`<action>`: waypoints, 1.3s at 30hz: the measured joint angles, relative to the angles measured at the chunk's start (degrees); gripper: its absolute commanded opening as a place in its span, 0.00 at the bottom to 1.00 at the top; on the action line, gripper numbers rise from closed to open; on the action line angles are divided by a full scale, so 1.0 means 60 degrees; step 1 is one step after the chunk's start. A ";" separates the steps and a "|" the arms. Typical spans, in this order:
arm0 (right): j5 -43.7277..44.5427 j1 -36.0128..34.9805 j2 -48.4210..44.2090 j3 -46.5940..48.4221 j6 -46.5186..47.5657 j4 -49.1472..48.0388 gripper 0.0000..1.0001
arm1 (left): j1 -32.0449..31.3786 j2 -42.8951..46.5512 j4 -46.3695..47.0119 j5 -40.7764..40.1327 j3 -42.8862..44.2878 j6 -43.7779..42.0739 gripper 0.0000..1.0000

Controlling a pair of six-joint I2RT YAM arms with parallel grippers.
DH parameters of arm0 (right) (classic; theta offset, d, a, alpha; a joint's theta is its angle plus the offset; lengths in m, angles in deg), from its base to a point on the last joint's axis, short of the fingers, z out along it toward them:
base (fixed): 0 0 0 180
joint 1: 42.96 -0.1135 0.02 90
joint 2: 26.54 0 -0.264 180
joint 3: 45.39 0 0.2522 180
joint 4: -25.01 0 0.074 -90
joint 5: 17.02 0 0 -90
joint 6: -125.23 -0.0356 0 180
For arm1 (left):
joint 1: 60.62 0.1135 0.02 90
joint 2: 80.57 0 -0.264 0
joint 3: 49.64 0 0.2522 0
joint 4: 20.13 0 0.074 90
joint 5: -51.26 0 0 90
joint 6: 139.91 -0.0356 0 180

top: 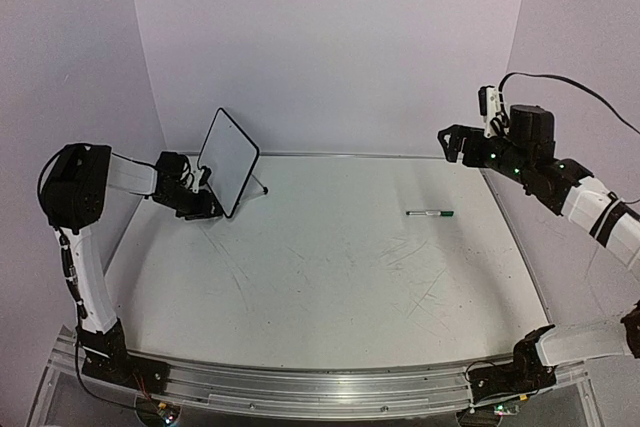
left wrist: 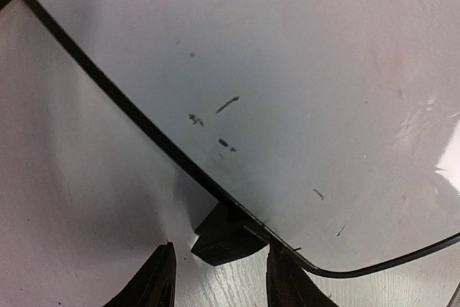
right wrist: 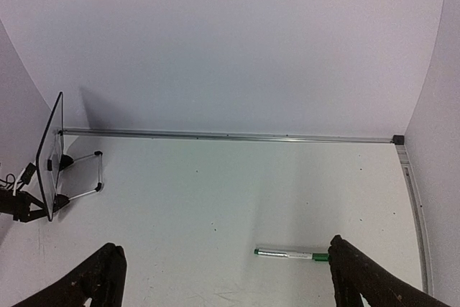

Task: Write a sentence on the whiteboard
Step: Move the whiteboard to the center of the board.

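1. The whiteboard (top: 230, 159) stands in the upper left of the overhead view, on the far left part of the scratched white counter (top: 330, 277). It is tilted back, with its black frame and rounded corners visible.
2. In the right wrist view the board shows edge-on at the left margin, propped by a wire stand (right wrist: 90, 174) behind it.
3. In the left wrist view the board's face fills the upper right. It carries a few short dark strokes and specks, and none can be read as words.
4. The left claw (left wrist: 222, 245) is at the board's lower edge. Its two dark fingers (left wrist: 154, 282) stand partly apart at the bottom of the frame, with one of the board's black feet (left wrist: 215, 229) between them.
5. The finger on the right of that frame lies against or just under the frame's corner. I cannot tell whether the claw is grasping the board or merely straddling it.
6. The right claw (right wrist: 226, 282) is released, with its fingers spread wide and nothing between them. It hangs above the counter in the upper right of the overhead view, well apart from the board.
7. A green-capped marker (top: 430, 213) lies flat on the counter, right of centre in the overhead view and untouched by either claw.
8. In the right wrist view the marker's green end sits near the finger on the right of that frame.
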 measured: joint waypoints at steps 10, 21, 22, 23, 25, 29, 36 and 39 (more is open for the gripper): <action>-0.0090 0.0000 0.0003 -0.0008 -0.0081 -0.0114 0.98 | -0.0427 -0.0710 -0.0057 0.0339 0.0955 -0.0351 0.24; -0.0116 0.0000 0.0023 -0.0022 -0.0146 -0.0162 0.98 | -0.1523 -0.1040 0.0115 -0.0231 0.1382 -0.0549 0.07; -0.0119 0.0000 0.0041 -0.0022 -0.0164 -0.0171 0.98 | -0.1645 -0.1087 0.0111 -0.0396 0.1464 -0.0525 0.05; -0.0125 0.0000 0.0063 -0.0024 -0.0182 -0.0176 0.98 | -0.1773 -0.1133 0.0115 -0.0557 0.1546 -0.0487 0.04; -0.0141 0.0000 0.0103 -0.0031 -0.0222 -0.0175 0.98 | -0.2099 -0.1196 0.0146 -0.1052 0.1681 -0.0320 0.01; -0.0140 0.0000 0.0102 -0.0103 -0.0244 -0.0179 0.98 | -0.2804 -0.1213 0.0418 -0.2450 0.1704 0.0232 0.00; -0.0115 0.0000 0.0102 -0.0301 -0.0342 -0.0173 0.98 | -0.4347 -0.1208 0.0921 -0.5044 0.1437 0.2098 0.00; -0.0119 0.0000 0.0132 -0.0339 -0.0432 -0.0163 0.98 | -0.5042 -0.1190 0.1025 -0.5977 0.1312 0.3028 0.00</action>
